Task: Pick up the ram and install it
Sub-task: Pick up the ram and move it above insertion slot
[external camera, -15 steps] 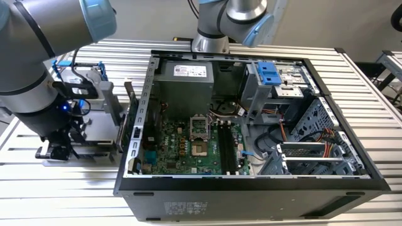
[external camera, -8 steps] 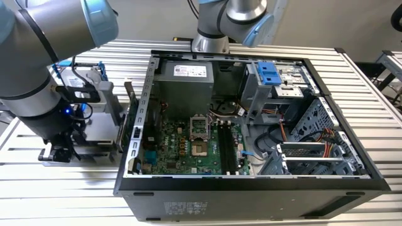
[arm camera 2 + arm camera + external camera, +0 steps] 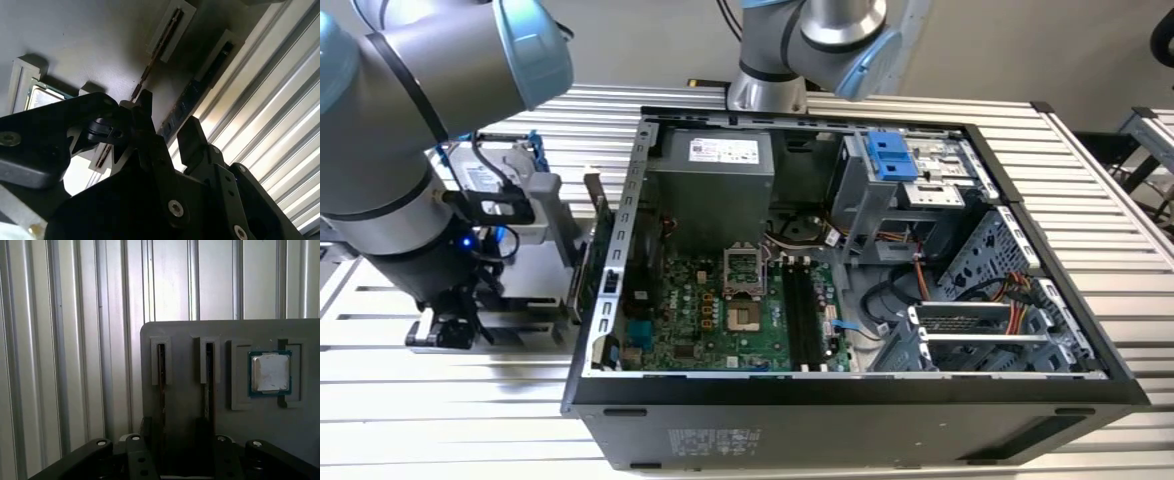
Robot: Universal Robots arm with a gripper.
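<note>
Black two-fingered pincer [image 3: 176,445], jaws apart, empty, hung over grey slotted holder [image 3: 190,335] on ribbed tabletop [image 3: 75,340]. Thin dark ram stick [image 3: 161,370] stood edgewise in its slot, ungrasped. Pick-up step, seemingly; grasp wanted square alignment.

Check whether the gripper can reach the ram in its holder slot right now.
Probably yes: the open gripper hangs right by the gray holder, and the ram stands edge-up, nothing covering it.

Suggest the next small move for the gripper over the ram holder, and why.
The fingers stand open over the grey holder. The two ram sticks stand in their slots, ungripped. So probably ease down, centred on one stick, before closing.
</note>
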